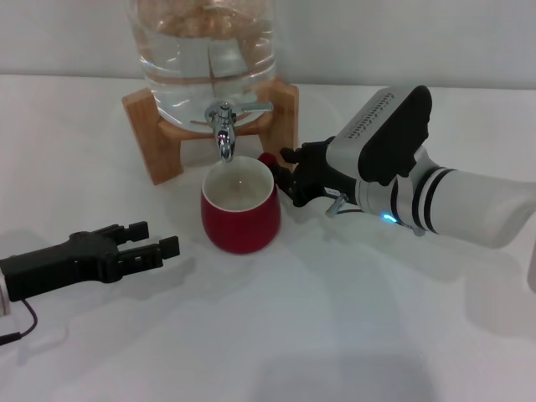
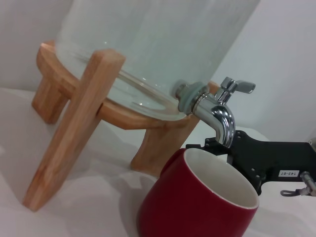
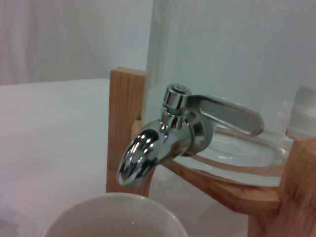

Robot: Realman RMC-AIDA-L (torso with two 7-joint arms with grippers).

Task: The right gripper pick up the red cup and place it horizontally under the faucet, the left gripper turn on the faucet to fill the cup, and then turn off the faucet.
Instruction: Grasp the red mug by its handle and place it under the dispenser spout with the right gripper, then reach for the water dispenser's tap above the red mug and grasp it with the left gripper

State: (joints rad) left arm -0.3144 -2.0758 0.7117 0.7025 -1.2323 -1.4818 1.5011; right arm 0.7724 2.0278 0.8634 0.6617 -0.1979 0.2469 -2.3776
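— Jaws first: how do they stand?

— On my right gripper the prongs sit on either side of the red cup's small handle, right at the cup's side. From the head view they look closed on that handle, though the black fingers overlap it and I cannot see the contact itself. My left gripper lies low on the white table, prongs spread apart with nothing between them, pointing toward the cup from my left and clear of it.

— And the cup?

— The red cup stands upright on the table, mouth up, off-white inside showing. Its rim is directly below the spout of the faucet.

— Any gap there?

— A small one; in the left wrist view the chrome spout hangs just above the back rim of the cup, not touching.

— The lever?

— Flat handle lying sideways along the front of the clear water jar, which rests on a wooden stand.
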